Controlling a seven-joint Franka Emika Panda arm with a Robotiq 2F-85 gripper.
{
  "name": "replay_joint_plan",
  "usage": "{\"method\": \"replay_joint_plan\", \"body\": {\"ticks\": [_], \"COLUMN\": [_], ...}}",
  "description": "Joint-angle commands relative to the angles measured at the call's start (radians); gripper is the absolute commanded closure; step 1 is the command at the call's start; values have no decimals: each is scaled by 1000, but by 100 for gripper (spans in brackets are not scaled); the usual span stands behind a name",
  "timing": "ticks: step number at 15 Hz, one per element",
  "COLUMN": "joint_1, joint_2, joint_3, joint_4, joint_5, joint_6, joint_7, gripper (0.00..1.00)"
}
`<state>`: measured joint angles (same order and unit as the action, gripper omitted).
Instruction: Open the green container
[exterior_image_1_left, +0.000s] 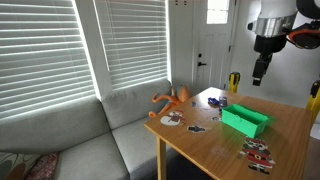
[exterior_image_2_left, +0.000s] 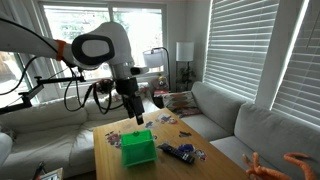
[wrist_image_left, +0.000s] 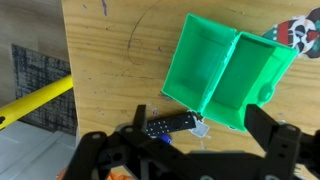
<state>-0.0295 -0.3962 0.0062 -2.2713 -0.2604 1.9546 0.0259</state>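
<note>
In the wrist view a yellow bar (wrist_image_left: 40, 100) lies at the left, beyond the tabletop (wrist_image_left: 110, 60) edge. Right of it sits the green container (wrist_image_left: 225, 65), lid lying open beside the box, both halves empty. The pincer (wrist_image_left: 195, 128) hangs above it, spread wide, holding nothing.

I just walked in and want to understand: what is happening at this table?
A robot arm is working over the green container on the wooden table. Its end effector hangs in the air above the table, open and holding nothing. In the wrist view the container looks already open, its two halves side by side. A dark blue object lies next to it.
</note>
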Motion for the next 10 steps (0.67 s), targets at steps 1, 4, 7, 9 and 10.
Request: {"method": "replay_joint_plan", "body": {"ticks": [1, 4, 7, 9, 10], "joint_1": [9, 12, 0, 0, 0], "joint_2": [-51, -75, -63, -68, -68], "joint_3": [-22, -34, -18, -20, -20], "joint_4": [20, 31, 35, 36, 36], "joint_5": [72, 115, 96, 102, 103], "joint_6": [1, 14, 8, 11, 11], "joint_7": [-22, -37, -18, -20, -20], "gripper": [0, 0, 0, 0, 0]}}
